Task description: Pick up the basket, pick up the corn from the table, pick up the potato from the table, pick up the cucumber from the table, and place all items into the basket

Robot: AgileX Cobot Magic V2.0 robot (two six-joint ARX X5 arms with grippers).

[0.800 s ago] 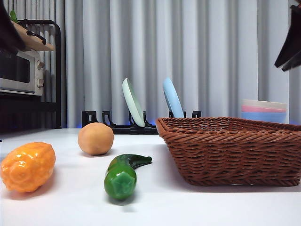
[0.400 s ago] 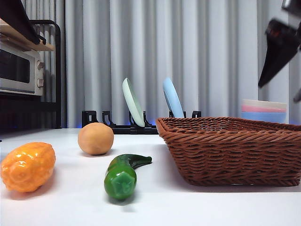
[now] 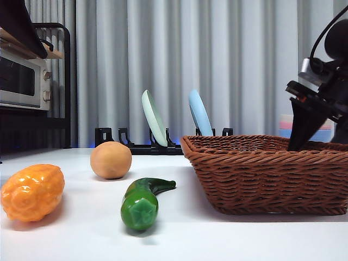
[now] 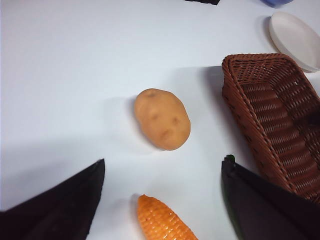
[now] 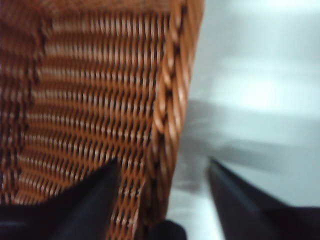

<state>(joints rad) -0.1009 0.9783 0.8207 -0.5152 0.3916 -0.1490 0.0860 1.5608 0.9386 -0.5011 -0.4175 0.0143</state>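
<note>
I'm straddling the basket (image 5: 100,100) rim with my right gripper (image 5: 162,172) spread wide; left gripper (image 4: 162,200) hanging open high up, well to the left of the potato (image 4: 162,119).

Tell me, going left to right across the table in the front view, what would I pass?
Corn → potato → cucumber → basket → the right pincer, open and coming down at the basket's rim on the far right.

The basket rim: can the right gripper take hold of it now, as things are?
Probably yes. The right gripper is open, with the braided rim of the basket lying between its jaws, one inside the wall and one outside. Nothing blocks them from closing.
</note>
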